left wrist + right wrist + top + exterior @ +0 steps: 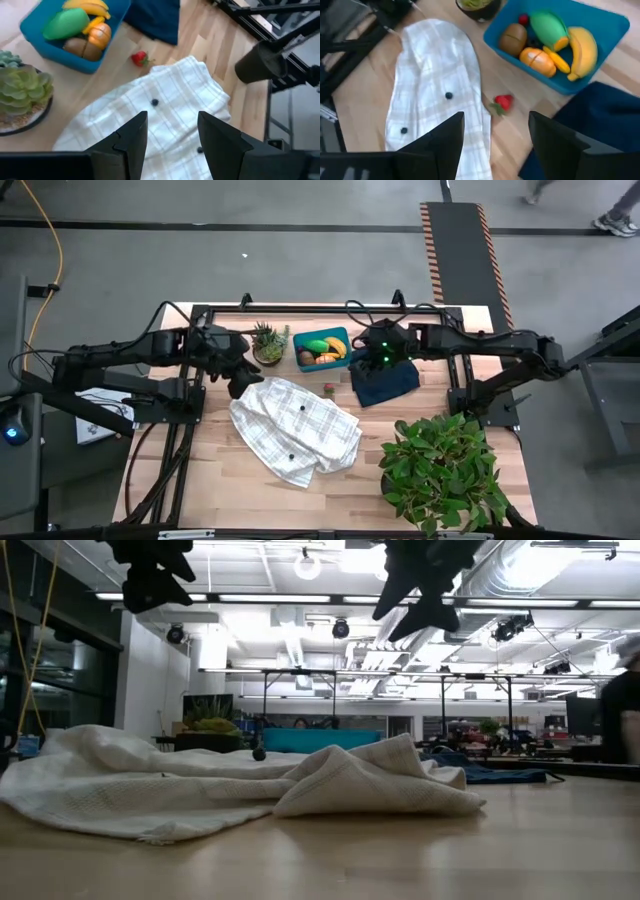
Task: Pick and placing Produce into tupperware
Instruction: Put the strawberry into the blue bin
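The teal tub [322,348] stands at the far side of the table, between a small spiky plant [267,343] and a navy cloth [384,383], and it already holds a banana [584,47], a green piece [549,29], an orange piece [537,60] and a brown one [513,38]. What remains outside is a red strawberry [328,389], lying on the bare wood just beside the edge of the white checked towel [296,429], and two small dark berries [449,95] that sit on the towel itself. Both arms hang high above the table. The left gripper [238,370] is over the far end of the towel and the right gripper [380,355] is over the navy cloth, close to the tub; each has its fingers spread apart and holds nothing. I think the step in hand is to fetch the strawberry, and the right arm seems better placed for it. To do it well, the gripper should come straight down with the fingers on both sides of the fruit, not catching the towel edge, and close gently, because such a small round piece can roll away. The berries on the soft towel will be harder, since the fingers may pinch fabric together with them.
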